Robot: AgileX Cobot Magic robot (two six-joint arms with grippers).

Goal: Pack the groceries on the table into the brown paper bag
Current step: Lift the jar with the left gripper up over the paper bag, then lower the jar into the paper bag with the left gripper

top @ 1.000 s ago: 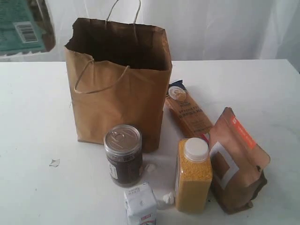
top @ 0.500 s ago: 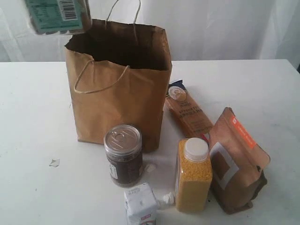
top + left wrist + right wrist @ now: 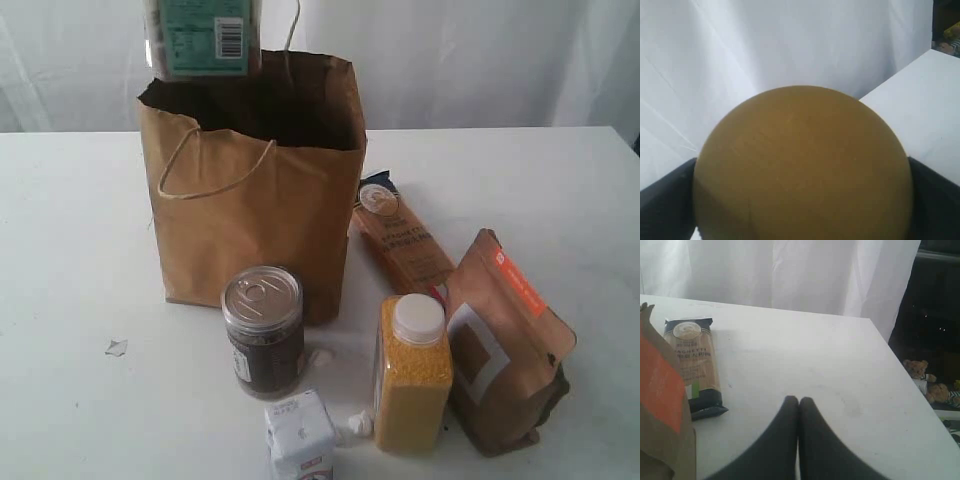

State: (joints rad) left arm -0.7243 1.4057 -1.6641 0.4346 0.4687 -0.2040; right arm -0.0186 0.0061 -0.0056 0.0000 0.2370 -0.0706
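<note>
bright, diffuse light washes the white surface (image 3: 80, 250) and curtain (image 3: 450, 60) nearly to glare; shadows are faint and soft-edged. the exterior view is slightly hazy. in the left wrist view the olive lid (image 3: 802, 165) looms close and out of focus.

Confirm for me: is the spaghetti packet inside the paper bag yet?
No, the long spaghetti packet lies flat on the table beside the brown paper bag.

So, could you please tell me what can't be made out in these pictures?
Exterior view: the inside of the brown paper bag is too dark to see.
Exterior view: the bottom edge cuts off the white carton; the top edge cuts off the clear jar and whatever holds it.
Left wrist view: the olive lid blocks whatever lies beyond it.
</note>
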